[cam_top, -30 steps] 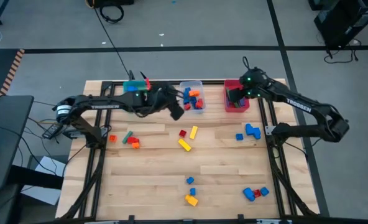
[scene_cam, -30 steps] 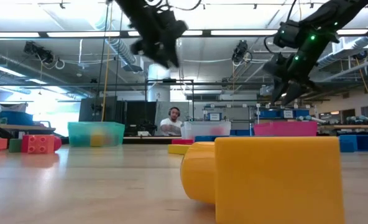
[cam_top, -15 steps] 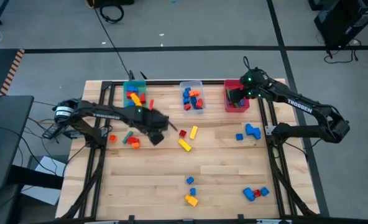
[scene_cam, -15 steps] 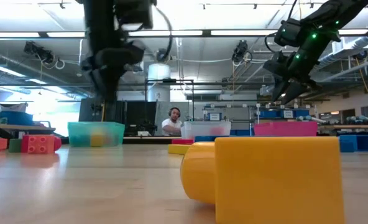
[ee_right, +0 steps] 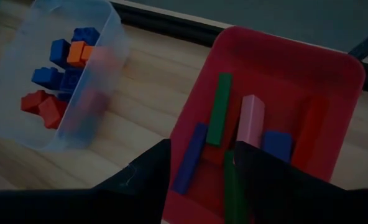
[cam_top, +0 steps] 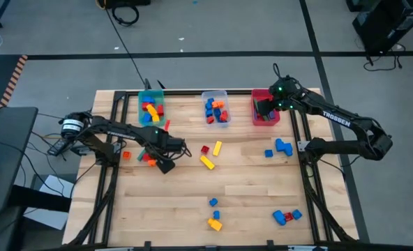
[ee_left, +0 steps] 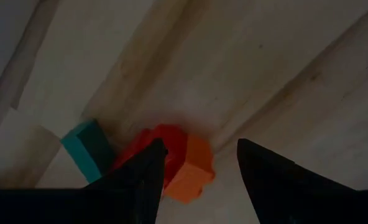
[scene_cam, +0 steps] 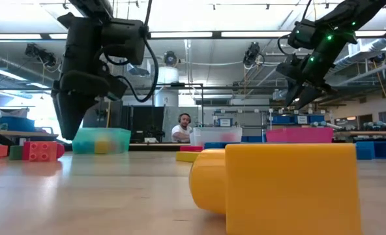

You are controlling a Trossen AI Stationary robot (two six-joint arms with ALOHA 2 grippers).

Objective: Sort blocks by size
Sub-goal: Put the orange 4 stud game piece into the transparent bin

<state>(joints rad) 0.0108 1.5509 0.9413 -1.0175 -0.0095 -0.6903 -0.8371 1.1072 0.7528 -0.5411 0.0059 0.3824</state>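
My left gripper [cam_top: 158, 160] [ee_left: 199, 171] points straight down, open, just above a joined red block [ee_left: 168, 146] and orange block [ee_left: 193, 175] lying on the wood at the table's left. A teal block [ee_left: 87, 146] lies beside them. The fingers stand over either side of the orange block, clear of it. My right gripper [cam_top: 264, 111] [ee_right: 199, 168] hangs open over the red bin [ee_right: 333, 81], which holds long bars: green [ee_right: 218, 109], pink [ee_right: 251, 121] and blue [ee_right: 190, 155]. More blocks are scattered over the table, such as two yellow ones [cam_top: 207, 162] and some blue ones [cam_top: 284, 146].
Three bins stand in a row at the far edge: teal [cam_top: 151, 107], clear [cam_top: 215, 107] with small blue, red and orange blocks, and red [cam_top: 265, 108]. A big yellow block [scene_cam: 278, 186] fills the low view's foreground. A person sits in the room behind the table.
My left gripper has swung from beside the clear bin at the far edge toward the table's near left and come down, tipping until it points straight down over the red and orange blocks. It has stayed open.
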